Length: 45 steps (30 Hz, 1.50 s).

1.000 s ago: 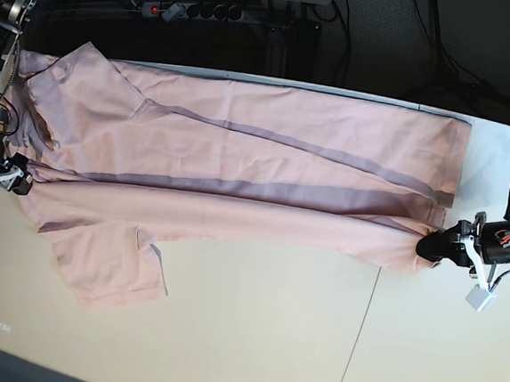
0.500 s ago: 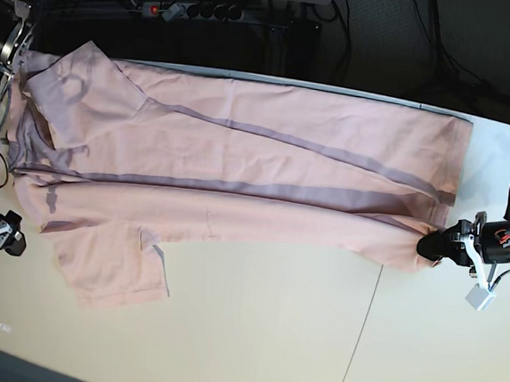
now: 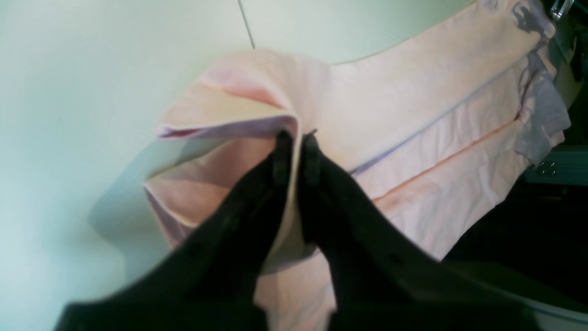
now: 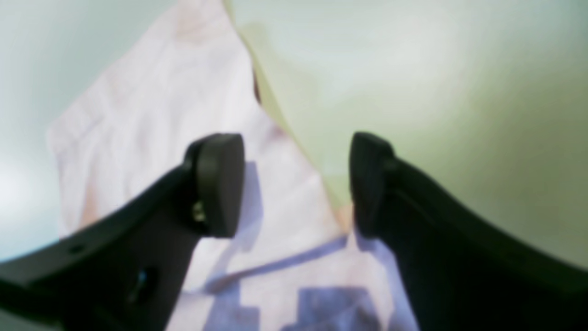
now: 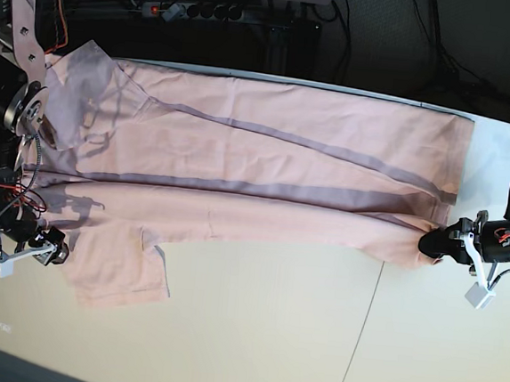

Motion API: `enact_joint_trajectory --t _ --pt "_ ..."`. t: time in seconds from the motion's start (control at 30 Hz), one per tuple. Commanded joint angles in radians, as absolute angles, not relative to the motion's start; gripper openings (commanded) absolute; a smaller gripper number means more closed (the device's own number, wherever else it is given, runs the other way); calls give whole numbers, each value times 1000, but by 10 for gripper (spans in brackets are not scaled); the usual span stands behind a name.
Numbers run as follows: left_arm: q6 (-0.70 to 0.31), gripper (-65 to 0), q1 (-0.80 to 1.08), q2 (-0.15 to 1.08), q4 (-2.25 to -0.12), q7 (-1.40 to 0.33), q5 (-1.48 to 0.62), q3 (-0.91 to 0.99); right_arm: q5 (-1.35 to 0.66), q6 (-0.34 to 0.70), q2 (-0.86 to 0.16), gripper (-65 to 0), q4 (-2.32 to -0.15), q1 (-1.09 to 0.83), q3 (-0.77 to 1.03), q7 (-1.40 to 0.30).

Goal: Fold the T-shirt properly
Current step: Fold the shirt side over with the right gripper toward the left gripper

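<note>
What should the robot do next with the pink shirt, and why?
Probably lower the right gripper and shut it on the sleeve. Its jaws stand open above the T-shirt, holding nothing, while the left gripper is clamped on the bunched hem at the other end. Folding likely needs both ends held.

Pale pink T-shirt (image 5: 267,156), plain, lies on a cream table (image 5: 269,335); black jaws.

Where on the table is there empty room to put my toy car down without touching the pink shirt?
The table is bare along its near side, below the T-shirt's long edge, between the hanging sleeve and the left tool, which pinches the hem. A small bare corner lies beyond that hem. The far half is crowded with shirt; the open right tool hovers by the sleeve.
</note>
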<state>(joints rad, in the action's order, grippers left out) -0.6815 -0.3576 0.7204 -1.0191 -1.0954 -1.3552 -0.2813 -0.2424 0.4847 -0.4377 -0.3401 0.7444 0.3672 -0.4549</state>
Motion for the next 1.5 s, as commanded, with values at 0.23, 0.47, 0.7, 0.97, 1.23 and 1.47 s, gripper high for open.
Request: enact_joint_trajectory --t 0.23,0.47,0.7,0.97,1.23,1.47 --pt "-698 -650 -382 745 -1031 -1081 -1372 -271 -187 508 -397 -284 -351 769 371 -472" --pt "-698 -650 -382 745 -1031 -1080 -1377 -271 -149 513 -332 -285 -351 769 371 -471" --pt "-698 -650 -382 745 -1031 -1073 -1380 -271 -42 513 -336 -439 -352 763 371 -471" --pt "-698 -650 -382 745 -1031 -1062 -1378 -271 22 513 -352 -650 -359 716 371 -389" --pt "-698 -650 -382 746 -1031 -1043 -1379 -271 15 546 -355 -650 -426 700 371 -393" --pt "-698 -650 -382 749 -1037 -1044 -1419 -271 -119 558 -354 -650 -628 624 371 -453"
